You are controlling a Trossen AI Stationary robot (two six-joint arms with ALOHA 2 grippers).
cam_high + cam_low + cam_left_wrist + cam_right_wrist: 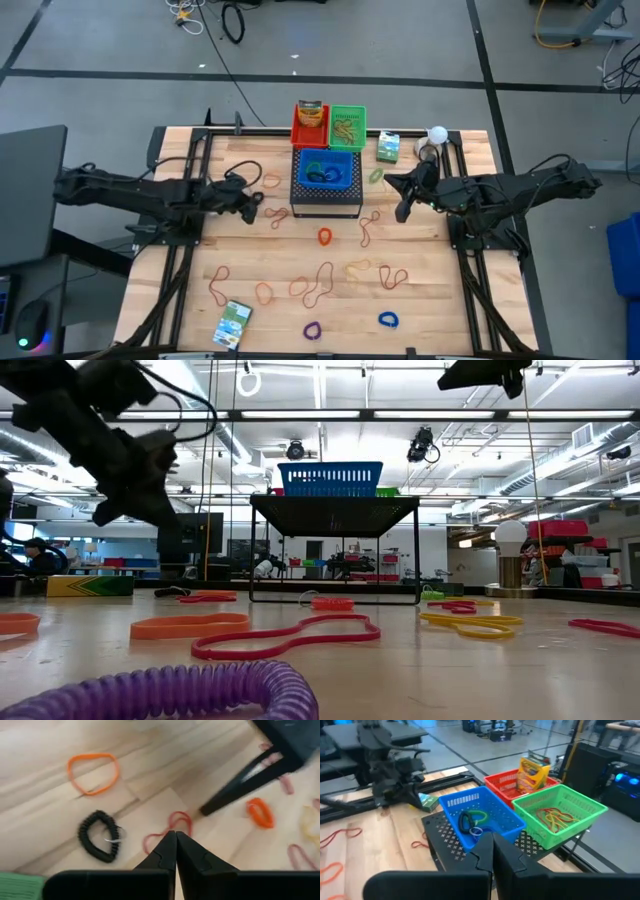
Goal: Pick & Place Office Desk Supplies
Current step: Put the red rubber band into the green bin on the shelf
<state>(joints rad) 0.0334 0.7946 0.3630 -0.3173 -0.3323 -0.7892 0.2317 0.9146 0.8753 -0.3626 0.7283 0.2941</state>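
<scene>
Black coiled loop (99, 841) is lying on the wooden bench (420, 300) by the left arm, a thin red rubber band (170, 827) just beside it, an orange rubber band (93, 772) farther off. All look light, soft and floppy, likely to slip; I'd pinch across one strand, the coil's thicker cord being the easier bite. Left pincer (175, 843) is hovering w/ fingers pressed together, holding nothing. Right pincer (492, 848) is sitting closed too, empty, near the blue plastic basket (485, 815) w/ loops inside, on the black perforated box (325, 195).
</scene>
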